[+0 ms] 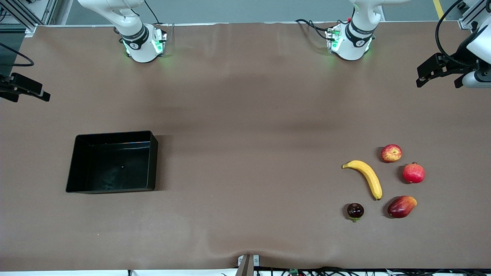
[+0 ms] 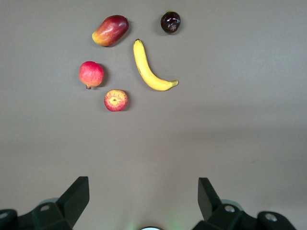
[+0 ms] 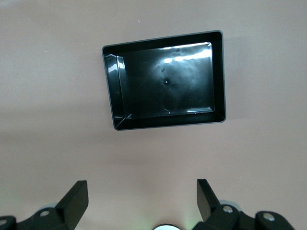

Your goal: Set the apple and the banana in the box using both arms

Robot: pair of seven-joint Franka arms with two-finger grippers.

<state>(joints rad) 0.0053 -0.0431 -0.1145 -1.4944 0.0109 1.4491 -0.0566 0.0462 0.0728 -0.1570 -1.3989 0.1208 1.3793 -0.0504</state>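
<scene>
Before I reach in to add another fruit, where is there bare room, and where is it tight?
Bare tabletop stretches between the box and the banana, and from both up to the arm bases. The box holds nothing. It is tight around the banana: apple, round red fruit, mango and dark fruit ring it.

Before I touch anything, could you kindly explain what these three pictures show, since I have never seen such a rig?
Two white robot arms stand at a brown table. One picture looks down from a high camera facing them; the other two come from cameras on each arm's wrist. The left end effector hangs open above the fruit: an apple, a banana, a plain red fruit, a mango and a dark fruit. The right end effector hangs open above an empty black box. Nothing is held yet.
</scene>
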